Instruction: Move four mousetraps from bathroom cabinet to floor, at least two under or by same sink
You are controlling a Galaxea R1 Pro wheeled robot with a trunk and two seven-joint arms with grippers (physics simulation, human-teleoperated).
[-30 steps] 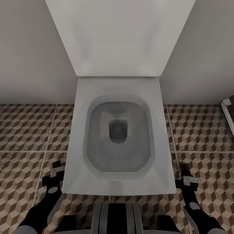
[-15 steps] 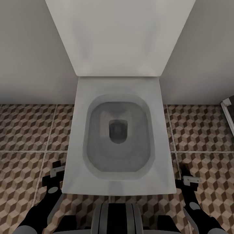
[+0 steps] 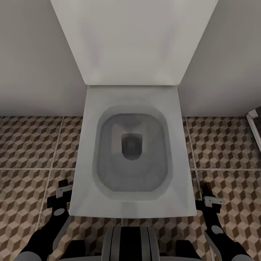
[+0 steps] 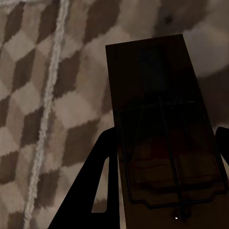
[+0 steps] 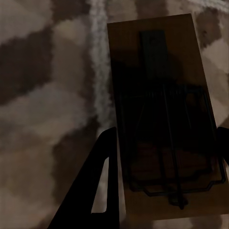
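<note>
Your left claw (image 4: 164, 186) grips one mousetrap (image 4: 160, 119), your right claw (image 5: 164, 181) another mousetrap (image 5: 160, 95); both hang over the tiled floor (image 3: 29, 145) at the frame's lower corners, flanking the toilet (image 3: 132, 152).

Ahead I log: white square-bowled toilet (image 3: 132, 152), raised lid (image 3: 133, 40), plain grey wall (image 3: 32, 54), cube-patterned tile floor (image 3: 32, 145).

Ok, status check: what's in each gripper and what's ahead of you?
Left gripper shut on a mousetrap. Right gripper shut on a second mousetrap. Both low over the bathroom floor. Toilet dead ahead, between the arms.
</note>
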